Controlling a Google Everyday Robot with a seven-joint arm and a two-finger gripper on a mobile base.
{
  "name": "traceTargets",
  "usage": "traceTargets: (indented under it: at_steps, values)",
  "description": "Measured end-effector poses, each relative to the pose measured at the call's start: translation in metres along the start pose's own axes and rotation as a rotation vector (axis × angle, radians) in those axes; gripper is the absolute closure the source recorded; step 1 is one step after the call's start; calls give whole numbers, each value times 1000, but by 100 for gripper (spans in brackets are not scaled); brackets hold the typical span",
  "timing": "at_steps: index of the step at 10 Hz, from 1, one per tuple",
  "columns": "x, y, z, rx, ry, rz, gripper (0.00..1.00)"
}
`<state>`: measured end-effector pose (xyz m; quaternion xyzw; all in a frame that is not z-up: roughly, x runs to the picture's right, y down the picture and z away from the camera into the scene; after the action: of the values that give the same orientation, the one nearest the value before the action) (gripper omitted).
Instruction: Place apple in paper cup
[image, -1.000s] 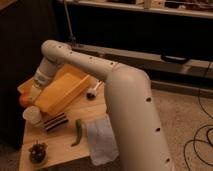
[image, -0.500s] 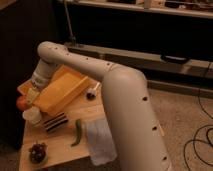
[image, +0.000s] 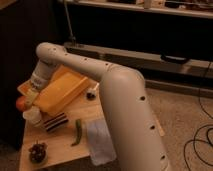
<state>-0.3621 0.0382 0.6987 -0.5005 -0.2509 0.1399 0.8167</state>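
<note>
Gripper positioned at left table edge, just above paper cup; finger state cannot be determined. Apple seen at gripper tip, partly hidden behind it, above and slightly left of cup, not inside. Cup mouth obscured by gripper. Yellow bin partly covered by arm. Grapes dark, indistinct, near front corner of table.

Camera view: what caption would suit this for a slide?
The arm reaches over a yellow bin, its gripper beside the apple above the paper cup.
</note>
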Motion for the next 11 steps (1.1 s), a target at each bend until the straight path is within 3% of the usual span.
traceTargets:
  at_steps: [2,4,11]
  values:
    - [-2,-2,2,5,3,9,55]
    - [-3,-3,3,8,4,16,40]
    - [-5,-6,5,0,2,47,39]
